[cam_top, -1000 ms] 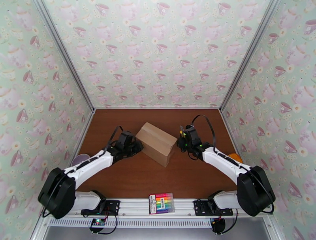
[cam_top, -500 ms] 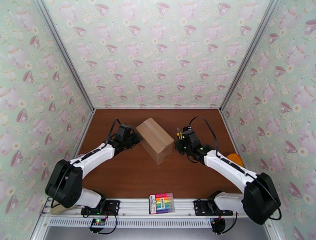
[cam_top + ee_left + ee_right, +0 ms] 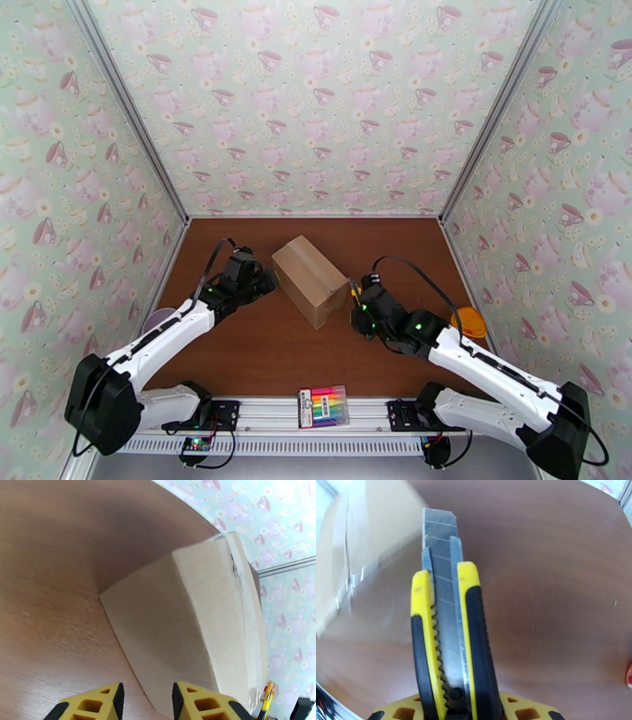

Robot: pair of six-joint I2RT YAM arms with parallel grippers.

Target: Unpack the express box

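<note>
The express box (image 3: 310, 279), a tan carton with a taped seam, lies at an angle in the middle of the brown table (image 3: 268, 355). My left gripper (image 3: 265, 281) sits by the box's left side. In the left wrist view its yellow fingertips (image 3: 91, 704) stand apart with nothing between them, and the box (image 3: 189, 618) lies just ahead of the left gripper (image 3: 146, 703). My right gripper (image 3: 355, 295) is a little off the box's right end, shut on a yellow-and-black utility knife (image 3: 448, 630) with its blade out. The box (image 3: 351, 547) shows blurred at the upper left of the right wrist view.
A pack of rainbow markers (image 3: 324, 406) lies on the front rail between the arm bases. An orange object (image 3: 472, 320) sits by the right wall and a pale lavender one (image 3: 162, 319) by the left wall. Patterned walls close in three sides.
My right arm has drawn back toward the near edge, keeping the knife near the box's right end. The left gripper has shifted slightly up and left. The box has turned a little.
</note>
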